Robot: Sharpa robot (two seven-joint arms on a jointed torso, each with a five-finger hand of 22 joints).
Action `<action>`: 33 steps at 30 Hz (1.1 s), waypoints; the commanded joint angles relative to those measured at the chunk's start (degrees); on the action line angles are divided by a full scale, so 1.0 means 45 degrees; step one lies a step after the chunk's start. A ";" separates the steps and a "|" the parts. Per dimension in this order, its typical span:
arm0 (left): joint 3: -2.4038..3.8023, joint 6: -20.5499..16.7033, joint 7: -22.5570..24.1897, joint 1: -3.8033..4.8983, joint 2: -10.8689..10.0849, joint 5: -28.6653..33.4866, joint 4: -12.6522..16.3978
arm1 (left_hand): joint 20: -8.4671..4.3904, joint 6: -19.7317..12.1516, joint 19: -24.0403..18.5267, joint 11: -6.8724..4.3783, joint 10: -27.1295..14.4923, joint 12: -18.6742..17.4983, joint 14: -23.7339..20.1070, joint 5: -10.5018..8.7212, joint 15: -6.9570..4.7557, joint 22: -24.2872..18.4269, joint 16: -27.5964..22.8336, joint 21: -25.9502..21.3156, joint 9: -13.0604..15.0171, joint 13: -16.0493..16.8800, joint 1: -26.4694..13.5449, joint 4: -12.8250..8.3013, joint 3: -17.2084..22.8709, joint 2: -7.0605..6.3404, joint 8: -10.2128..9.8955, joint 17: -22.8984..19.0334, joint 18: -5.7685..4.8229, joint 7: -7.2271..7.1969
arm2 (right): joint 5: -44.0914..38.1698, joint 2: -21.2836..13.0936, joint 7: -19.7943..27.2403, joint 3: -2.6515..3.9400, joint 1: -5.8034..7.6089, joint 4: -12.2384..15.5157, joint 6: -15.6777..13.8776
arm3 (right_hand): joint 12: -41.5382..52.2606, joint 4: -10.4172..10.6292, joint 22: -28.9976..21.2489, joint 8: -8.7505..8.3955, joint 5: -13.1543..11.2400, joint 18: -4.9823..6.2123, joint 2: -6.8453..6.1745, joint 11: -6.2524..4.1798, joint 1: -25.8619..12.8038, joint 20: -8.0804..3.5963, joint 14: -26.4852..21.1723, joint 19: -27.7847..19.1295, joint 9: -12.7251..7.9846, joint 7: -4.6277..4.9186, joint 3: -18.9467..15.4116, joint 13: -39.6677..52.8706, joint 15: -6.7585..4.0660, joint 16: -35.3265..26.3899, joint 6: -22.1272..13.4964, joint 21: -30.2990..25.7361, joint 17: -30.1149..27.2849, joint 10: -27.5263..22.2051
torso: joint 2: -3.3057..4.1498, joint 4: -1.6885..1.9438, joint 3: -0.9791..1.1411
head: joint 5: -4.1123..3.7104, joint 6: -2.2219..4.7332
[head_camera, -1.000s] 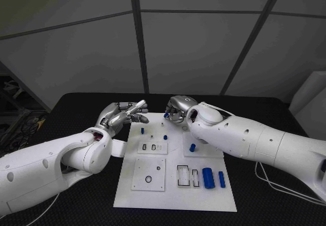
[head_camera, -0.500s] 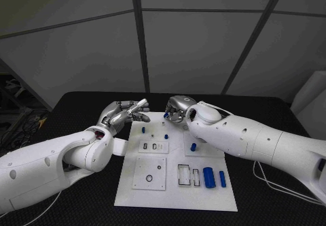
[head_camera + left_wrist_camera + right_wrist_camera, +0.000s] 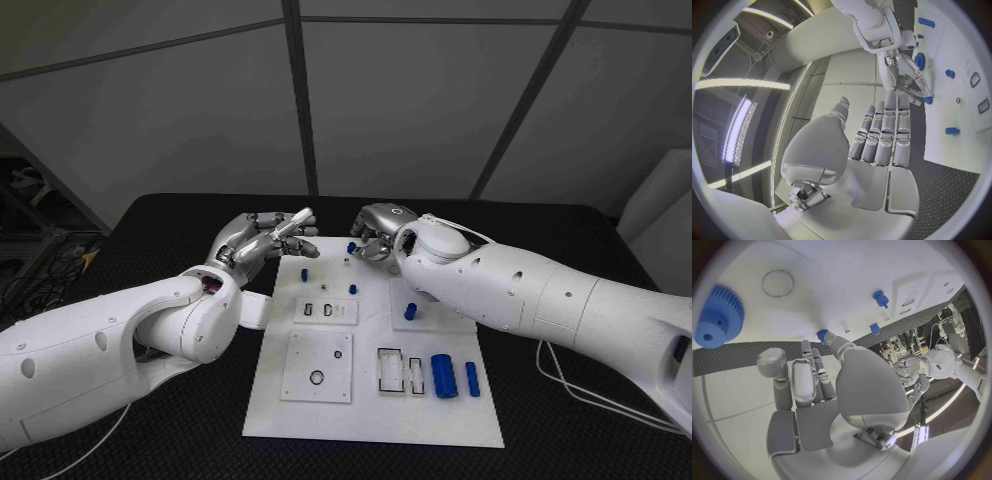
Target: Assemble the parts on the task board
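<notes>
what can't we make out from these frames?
- Head view: the right hand is mostly in view, but its grip is unclear.
- Right wrist view: fingers touch a small blue part; a hold isn't discernible.
- Head view: task board slots' contents too small.

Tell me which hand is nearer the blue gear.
Right. The right hand hovers over the board's far edge with the blue gear close beside it; the left hand is off the board's far left corner, farther away.
</notes>
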 commanded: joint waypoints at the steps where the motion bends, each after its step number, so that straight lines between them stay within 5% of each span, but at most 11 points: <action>1: 0.0014 0.0162 0.0050 0.0024 -0.0008 -0.0099 0.0007 | 0.0018 0.0059 -0.0105 0.0061 0.0065 -0.0069 -0.0084 -0.0002 0.0007 0.0012 0.0079 0.0081 -0.0017 -0.0018 0.0014 -0.0001 -0.0101 0.0110 -0.0074 0.0012 -0.0175 0.0029 | -0.0045 -0.0172 0.0037 0.0001 0.0033 0.0291 -0.0261 | 0.0060 0.0002 -0.0178 -0.0047 0.0176 0.0095 -0.0169 0.0035 -0.0006 0.0004 0.0298 -0.0126 0.0038 -0.0039 -0.0335 -0.0005 0.0120 -0.0082 -0.0233 -0.0119 -0.0060 -0.0279 | -0.0008 -0.0020 0.0006 | 0.0016 -0.0005; 9: 0.0013 0.0203 0.0038 0.0026 -0.0090 -0.0099 0.0037 | 0.0021 0.0054 -0.0120 0.0066 0.0058 -0.0084 -0.0105 -0.0003 0.0011 0.0014 0.0084 0.0083 -0.0021 -0.0022 0.0014 -0.0006 -0.0109 0.0113 -0.0086 0.0027 -0.0176 0.0034 | 0.1096 -0.1916 0.0481 0.0012 0.0032 0.2143 -0.1632 | 0.0968 -0.0275 -0.0154 0.0391 0.0693 0.0092 0.0043 0.0030 0.0680 0.0023 0.0228 -0.0078 0.0255 0.0278 -0.0470 0.0325 0.0120 -0.0255 0.0791 -0.0115 -0.0344 0.0798 | -0.0055 -0.0067 0.0009 | -0.0055 0.0085; 12: 0.0013 0.0206 0.0037 0.0026 -0.0131 -0.0099 0.0037 | 0.0021 0.0054 -0.0120 0.0066 0.0058 -0.0084 -0.0105 -0.0003 0.0011 0.0014 0.0084 0.0083 -0.0021 -0.0022 0.0014 -0.0006 -0.0109 0.0113 -0.0086 0.0027 -0.0176 0.0034 | 0.2438 -0.2899 0.0649 0.0068 0.0035 0.2930 -0.1857 | 0.2487 -0.0474 0.0066 0.0509 0.1192 0.0072 -0.0150 -0.0392 0.0886 -0.0179 0.0245 0.0083 0.0288 0.0053 -0.0669 0.1176 -0.0186 -0.0212 0.1078 0.0015 -0.0260 0.2804 | -0.0082 -0.0107 0.0002 | -0.0158 0.0155; 14: 0.0013 0.0208 0.0037 0.0025 -0.0159 -0.0099 0.0030 | 0.0021 0.0054 -0.0120 0.0066 0.0058 -0.0084 -0.0105 -0.0003 0.0011 0.0014 0.0084 0.0083 -0.0021 -0.0022 0.0014 -0.0006 -0.0109 0.0113 -0.0086 0.0027 -0.0176 0.0034 | 0.3416 -0.3538 0.0688 0.0185 0.0035 0.3363 -0.1686 | 0.3855 -0.0462 0.0462 0.0573 0.1667 -0.0022 -0.0300 -0.0574 0.0787 -0.0404 0.0355 0.0373 0.0285 -0.0131 -0.1024 0.2335 -0.0390 0.0030 0.1168 0.0244 0.0132 0.2974 | -0.0106 -0.0163 0.0007 | -0.0147 0.0178; 16: 0.0013 0.0211 0.0033 0.0025 -0.0170 -0.0099 0.0012 | 0.0021 0.0054 -0.0120 0.0066 0.0058 -0.0084 -0.0105 -0.0003 0.0011 0.0014 0.0084 0.0083 -0.0021 -0.0022 0.0014 -0.0006 -0.0109 0.0113 -0.0086 0.0027 -0.0176 0.0034 | 0.3975 -0.3995 0.0684 0.0249 0.0036 0.3647 -0.1452 | 0.9373 -0.0391 0.1215 0.0597 0.2252 -0.0119 -0.0307 -0.0571 0.0679 -0.0580 0.0585 0.0867 0.0235 -0.0173 -0.1663 0.7909 -0.0321 0.0727 0.0957 0.0674 0.1230 0.2608 | -0.0127 -0.0215 0.0025 | -0.0129 0.0185; 18: 0.0013 0.0223 0.0025 0.0025 -0.0173 -0.0098 -0.0020 | 0.0021 0.0054 -0.0121 0.0066 0.0058 -0.0084 -0.0106 -0.0002 0.0012 0.0015 0.0084 0.0084 -0.0021 -0.0022 0.0014 -0.0006 -0.0110 0.0113 -0.0087 0.0028 -0.0176 0.0035 | 0.4421 -0.4474 0.0639 0.0313 0.0036 0.3898 -0.1129 | 1.4261 -0.0085 0.2167 0.0679 0.2380 -0.0392 0.0185 -0.0627 0.0532 -0.0305 0.0781 0.1356 0.0200 0.0033 -0.2068 1.2907 -0.0195 0.1473 0.0453 0.1224 0.2415 0.2843 | -0.0149 -0.0248 0.0036 | -0.0139 0.0192; 19: 0.0012 0.0233 0.0021 0.0025 -0.0170 -0.0098 -0.0037 | 0.0022 0.0054 -0.0128 0.0068 0.0058 -0.0089 -0.0114 -0.0002 0.0014 0.0016 0.0086 0.0085 -0.0022 -0.0023 0.0013 -0.0008 -0.0114 0.0115 -0.0091 0.0034 -0.0176 0.0035 | 0.4580 -0.4672 0.0596 0.0338 0.0036 0.3978 -0.0945 | 1.4835 -0.0035 0.2504 0.0714 0.2214 -0.0406 0.0035 -0.0403 0.0414 -0.0347 0.0813 0.1491 0.0203 0.0032 -0.2227 1.3640 -0.0206 0.1628 0.0403 0.1393 0.2721 0.3040 | -0.0167 -0.0274 0.0045 | -0.0151 0.0190; 24: 0.0011 0.0274 0.0001 0.0024 -0.0134 -0.0095 -0.0134 | 0.0022 0.0054 -0.0128 0.0068 0.0058 -0.0089 -0.0114 -0.0002 0.0014 0.0016 0.0086 0.0085 -0.0022 -0.0023 0.0013 -0.0008 -0.0114 0.0115 -0.0091 0.0034 -0.0176 0.0035 | 0.4942 -0.5249 0.0249 0.0405 0.0038 0.3970 -0.0064 | 1.7063 0.0177 0.4429 0.0896 0.2039 -0.0747 0.0142 -0.0250 0.0360 -0.0187 0.1073 0.2325 0.0173 0.0128 -0.2734 1.6239 -0.0081 0.2488 -0.0251 0.2430 0.4305 0.4125 | -0.0172 -0.0294 0.0061 | -0.0202 0.0220; 33: 0.0010 0.0300 -0.0018 0.0023 -0.0076 -0.0088 -0.0237 | 0.0022 0.0054 -0.0128 0.0068 0.0058 -0.0089 -0.0114 -0.0002 0.0014 0.0016 0.0086 0.0085 -0.0022 -0.0023 0.0013 -0.0008 -0.0114 0.0115 -0.0091 0.0034 -0.0176 0.0035 | 0.4054 -0.4919 -0.0047 0.0425 0.0037 0.3425 0.0617 | 1.7483 0.0228 0.5151 0.0932 0.1672 -0.0874 0.0209 -0.0160 0.0564 -0.0094 0.1119 0.2618 0.0125 0.0213 -0.3035 1.6762 0.0013 0.2668 -0.0835 0.2821 0.4642 0.4362 | -0.0132 -0.0270 0.0056 | -0.0288 0.0215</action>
